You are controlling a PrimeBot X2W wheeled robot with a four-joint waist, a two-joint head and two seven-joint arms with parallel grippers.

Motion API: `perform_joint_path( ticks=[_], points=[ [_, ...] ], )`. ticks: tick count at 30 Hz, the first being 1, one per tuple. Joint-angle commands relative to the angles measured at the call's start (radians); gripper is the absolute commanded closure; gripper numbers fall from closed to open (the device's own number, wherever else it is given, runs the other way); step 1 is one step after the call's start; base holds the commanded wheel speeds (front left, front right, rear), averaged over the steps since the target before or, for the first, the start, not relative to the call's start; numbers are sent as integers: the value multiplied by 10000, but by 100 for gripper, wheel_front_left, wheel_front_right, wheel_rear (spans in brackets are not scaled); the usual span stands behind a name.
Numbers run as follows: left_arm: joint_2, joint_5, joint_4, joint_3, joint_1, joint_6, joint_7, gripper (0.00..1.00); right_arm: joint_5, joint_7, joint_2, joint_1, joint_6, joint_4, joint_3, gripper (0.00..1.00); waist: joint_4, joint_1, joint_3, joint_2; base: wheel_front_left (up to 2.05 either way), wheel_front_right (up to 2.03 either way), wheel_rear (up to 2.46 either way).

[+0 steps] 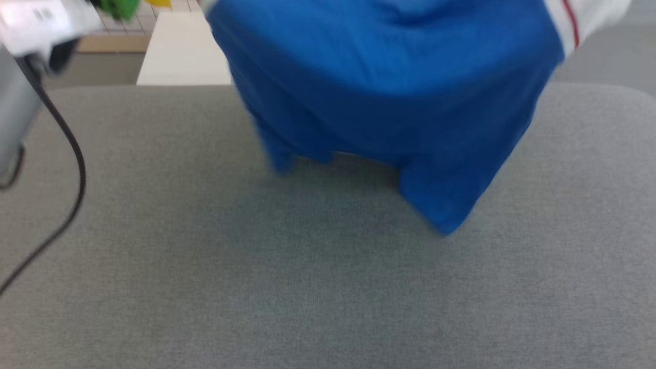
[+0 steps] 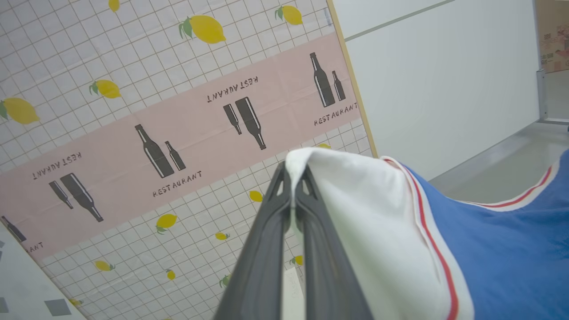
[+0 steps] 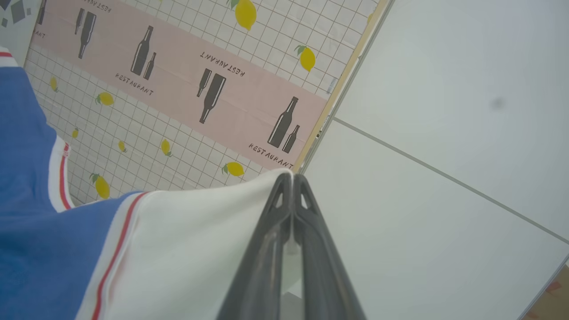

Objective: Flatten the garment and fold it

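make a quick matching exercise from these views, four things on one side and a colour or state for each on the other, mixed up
Column one:
1. garment
2. left gripper
3. work surface
4. lemon print

Column two:
a. yellow, on a gridded sheet
b. grey fabric
c. mostly blue, hanging in folds
d. jaws shut on the white sleeve

Pairs: 1-c, 2-d, 3-b, 4-a

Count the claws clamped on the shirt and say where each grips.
2. The left claw pinches the shirt by one white sleeve; the right claw pinches the other sleeve.
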Motion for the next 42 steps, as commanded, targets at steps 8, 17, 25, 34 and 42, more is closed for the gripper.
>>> perform_joint_path(
  ticks=[8, 17, 25, 34, 42],
  points=[
    [-588, 811, 1277, 623, -2665, 259, -1040, 100, -911, 91, 401, -3352, -17, 1213, 186, 100, -154, 0, 2512, 0, 0, 0, 0],
    [-917, 1353, 2206, 1371, -5078, 752, -1839, 100, -2335, -916, 1005, -6462, -17, 2792, -1100, 100, -137, 0, 4507, 0, 0, 0, 0],
    [-1033, 1807, 2129, 2032, -5554, 1287, -2071, 100, -3435, -2038, 1389, -7711, -17, 3863, -1774, 100, -66, 0, 5157, 0, 0, 0, 0],
    [-617, 2036, 1280, 2573, -3174, 1280, -2078, 100, -3697, -2744, 1694, -6428, -17, 4699, -967, 100, -214, 0, 4638, 0, 0, 0, 0],
    [-253, 1724, -295, 3914, 790, 1173, -2079, 100, -2872, -2916, 1715, -3598, -17, 4324, -201, 100, -266, 0, 3167, 0, 0, 0, 0]
  ],
)
